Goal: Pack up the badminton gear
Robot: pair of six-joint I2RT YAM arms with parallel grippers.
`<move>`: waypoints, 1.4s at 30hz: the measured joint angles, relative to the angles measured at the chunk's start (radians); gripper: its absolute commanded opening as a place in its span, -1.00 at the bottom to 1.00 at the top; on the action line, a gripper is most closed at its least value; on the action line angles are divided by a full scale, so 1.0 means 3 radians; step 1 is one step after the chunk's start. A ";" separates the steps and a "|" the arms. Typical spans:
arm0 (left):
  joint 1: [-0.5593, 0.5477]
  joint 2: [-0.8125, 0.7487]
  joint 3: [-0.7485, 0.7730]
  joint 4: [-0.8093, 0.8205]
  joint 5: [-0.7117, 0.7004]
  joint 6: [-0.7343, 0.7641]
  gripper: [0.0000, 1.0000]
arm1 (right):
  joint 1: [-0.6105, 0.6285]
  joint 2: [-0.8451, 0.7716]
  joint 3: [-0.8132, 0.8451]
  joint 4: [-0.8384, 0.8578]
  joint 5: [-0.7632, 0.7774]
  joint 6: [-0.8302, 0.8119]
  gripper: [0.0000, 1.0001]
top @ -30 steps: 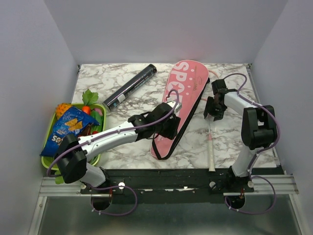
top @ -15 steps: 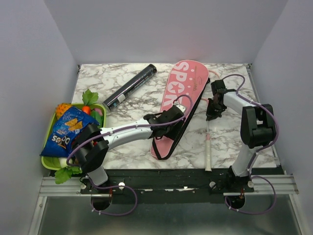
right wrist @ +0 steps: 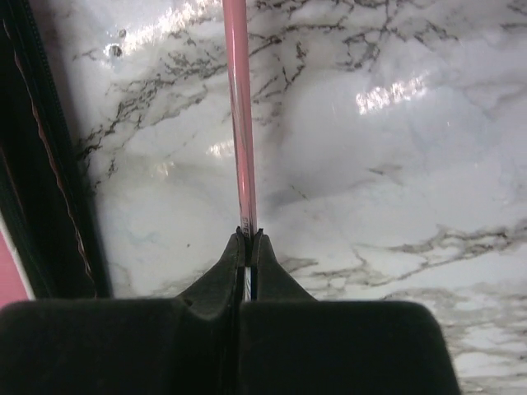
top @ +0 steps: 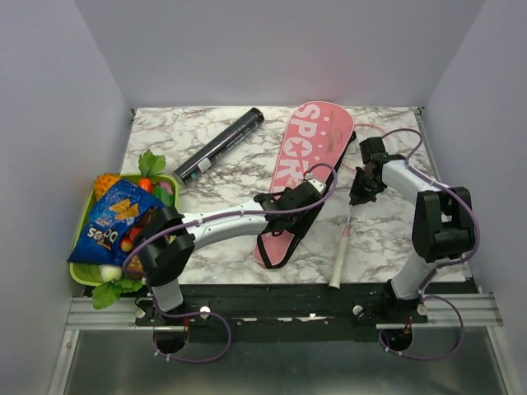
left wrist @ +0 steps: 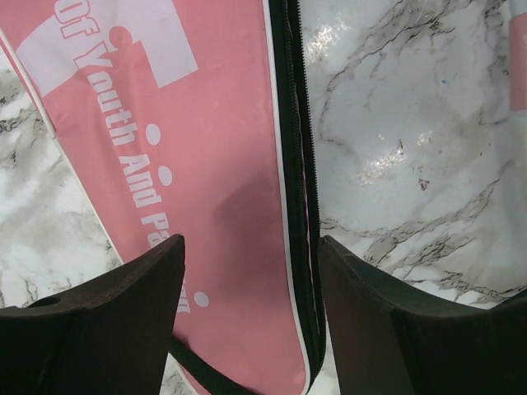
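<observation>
Right gripper pinches the slim pink racket shaft; left gripper hangs spread over the pink racket-shaped bag.

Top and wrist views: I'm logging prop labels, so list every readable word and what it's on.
"SPOR": big white letters on the bag, rest hidden.
"Of Youth And Pa": small white print on the bag, left wrist view, rest cut off.
Packet: white brand lettering, upside down, not readable.
Tube: pale label at one end, too small to read.
</observation>
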 measured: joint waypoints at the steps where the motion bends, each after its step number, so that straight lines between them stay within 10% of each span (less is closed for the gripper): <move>1: -0.0009 0.0025 0.0006 0.0000 -0.0013 0.0001 0.47 | 0.0000 -0.0066 -0.0037 -0.0010 0.0003 0.0025 -0.99; 28: -0.0256 0.0502 0.0080 -0.0106 -0.0699 0.0120 0.41 | -0.0001 -0.0267 -0.0312 0.0033 -0.0072 0.0123 -0.99; 33: -0.0267 0.0507 0.0080 -0.0097 -0.0708 0.0118 -0.57 | -0.0001 -0.0267 -0.0332 0.0046 -0.0078 0.0125 -0.99; 42: -0.0271 0.0509 0.0080 -0.0108 -0.0732 0.0172 -1.00 | -0.0001 -0.0331 -0.0387 0.0052 -0.0076 0.0125 -0.99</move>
